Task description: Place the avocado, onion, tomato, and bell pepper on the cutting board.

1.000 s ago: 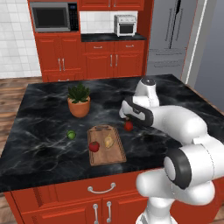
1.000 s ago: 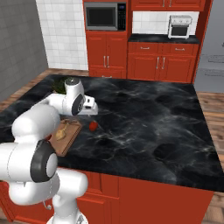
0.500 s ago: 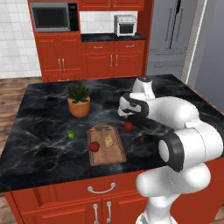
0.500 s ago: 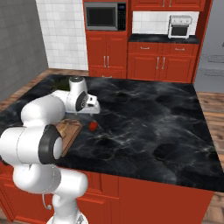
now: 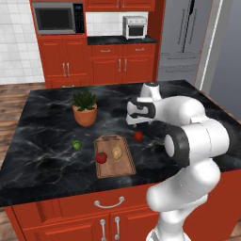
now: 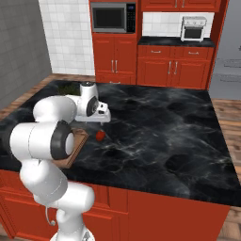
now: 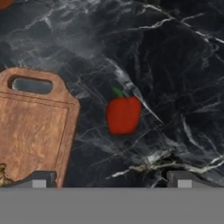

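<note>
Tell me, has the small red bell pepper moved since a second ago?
No. The small red bell pepper lies on the counter just right of the brown wooden cutting board, as before.

Bare counter (image 7: 175, 65) around bell pepper (image 7: 124, 114)

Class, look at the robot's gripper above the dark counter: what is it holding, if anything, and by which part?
Nothing is held. The gripper is open and empty, hovering above the red bell pepper, which lies on the counter beside the cutting board.

White rounded arm (image 5: 188, 141), dark joint rings, glossy shell
</note>
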Robot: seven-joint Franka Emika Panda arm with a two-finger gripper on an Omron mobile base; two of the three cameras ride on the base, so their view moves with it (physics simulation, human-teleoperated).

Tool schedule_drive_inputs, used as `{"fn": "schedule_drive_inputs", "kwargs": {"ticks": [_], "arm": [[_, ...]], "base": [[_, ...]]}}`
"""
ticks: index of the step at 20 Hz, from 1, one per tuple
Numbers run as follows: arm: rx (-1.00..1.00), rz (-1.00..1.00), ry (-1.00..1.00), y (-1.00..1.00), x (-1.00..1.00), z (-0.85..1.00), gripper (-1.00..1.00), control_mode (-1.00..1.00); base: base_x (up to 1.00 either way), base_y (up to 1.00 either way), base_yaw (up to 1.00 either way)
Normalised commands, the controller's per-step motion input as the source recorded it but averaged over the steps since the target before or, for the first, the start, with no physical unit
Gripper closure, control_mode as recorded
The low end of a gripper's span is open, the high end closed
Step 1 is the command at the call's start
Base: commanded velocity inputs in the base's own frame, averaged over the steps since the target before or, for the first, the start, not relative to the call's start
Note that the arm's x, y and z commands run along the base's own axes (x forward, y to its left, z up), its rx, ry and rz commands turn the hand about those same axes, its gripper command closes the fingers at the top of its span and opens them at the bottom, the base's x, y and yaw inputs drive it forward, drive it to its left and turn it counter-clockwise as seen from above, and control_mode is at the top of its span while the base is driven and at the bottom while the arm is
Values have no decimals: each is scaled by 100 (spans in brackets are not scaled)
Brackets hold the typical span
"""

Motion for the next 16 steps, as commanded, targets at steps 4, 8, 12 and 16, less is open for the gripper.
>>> {"fn": "schedule_drive_inputs", "kwargs": {"ticks": [4,8,12,16], "arm": [[0,0,9,-8,22,-21,-100,-100],[0,0,9,-3,26,-22,-100,-100],[0,0,9,-3,23,-19,-100,-100],[0,0,9,-3,21,-19,-100,-100]], "base": [[0,0,0],[0,0,0],[0,0,0],[0,0,0]]}}
